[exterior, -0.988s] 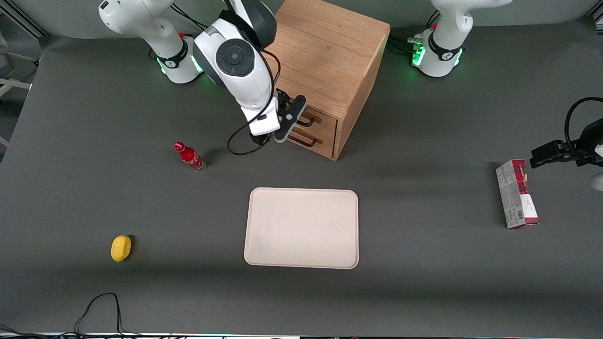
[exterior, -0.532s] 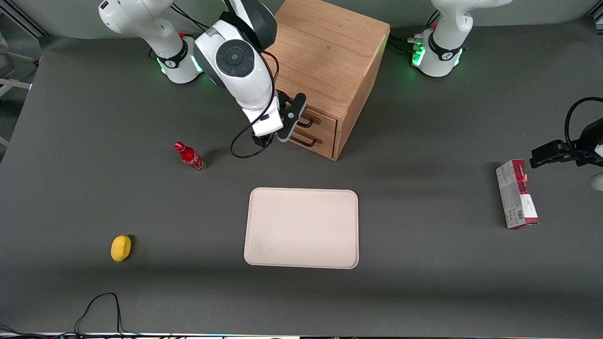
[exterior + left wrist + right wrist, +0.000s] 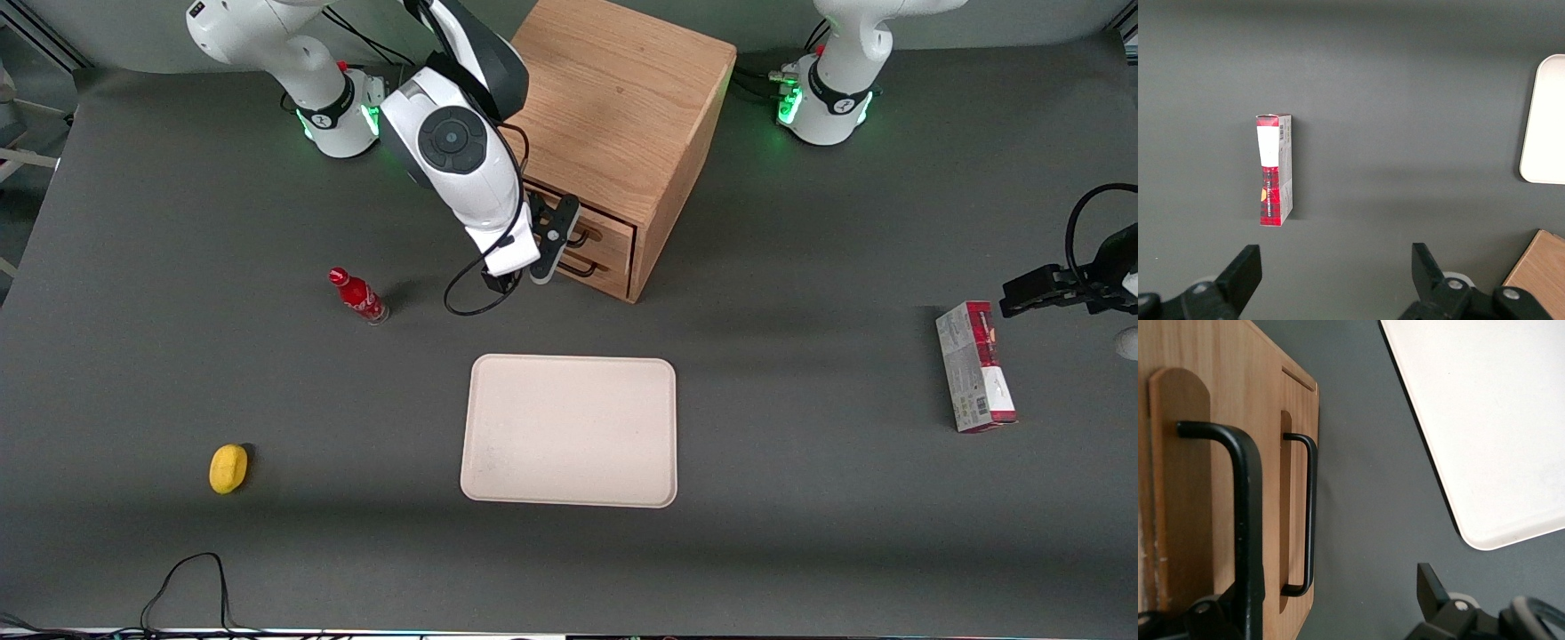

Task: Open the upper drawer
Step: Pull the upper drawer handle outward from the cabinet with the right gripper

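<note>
A: Over the last second the right arm's black two-finger gripper (image 3: 542, 258) sank a little by the cabinet face. It now sits at 11 o'clock from the tray, right against the drawer fronts.

B: Jaws?

A: Apart, wide. The wrist view has the long thin black wire handle (image 3: 1248, 520) of the upper drawer (image 3: 613, 233) standing between the fingers, close by one of them. No pinch yet. The light wood front stands slightly out from the lower drawer (image 3: 605, 271), so just opened: reach done, pulling just begun with the jaws open.

B: Containers?

A: Nearest, the flat beige rectangular tray (image 3: 569, 431) carries nothing. At its 12 o'clock, the oak cabinet (image 3: 613, 107): the upper drawer appears slightly open, the lower one shut, contents hidden.
</note>
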